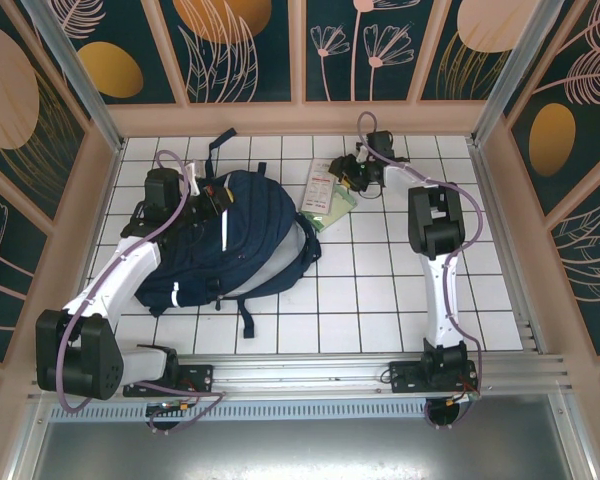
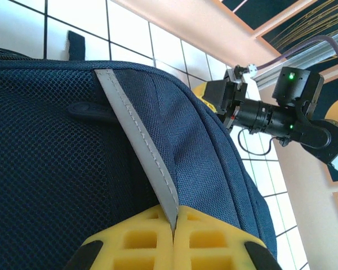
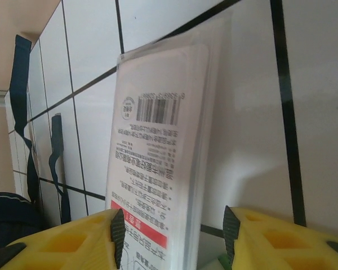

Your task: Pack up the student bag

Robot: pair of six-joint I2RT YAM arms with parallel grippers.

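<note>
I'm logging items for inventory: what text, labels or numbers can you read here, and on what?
Nothing is legible enough to quote.
Packet, barcode: digits beside it too blurred.
Packet, small print: too small to read.
Packet, red band: white characters, partly hidden, unreadable.
Student bag, dark tab: raised mark, illegible.

Bright, even light; soft, short shadows.
Weave on the student bag (image 2: 45,169) was crisp; print on the packet (image 3: 158,169) was soft up close; white tiles (image 3: 248,112) glared mildly.
</note>
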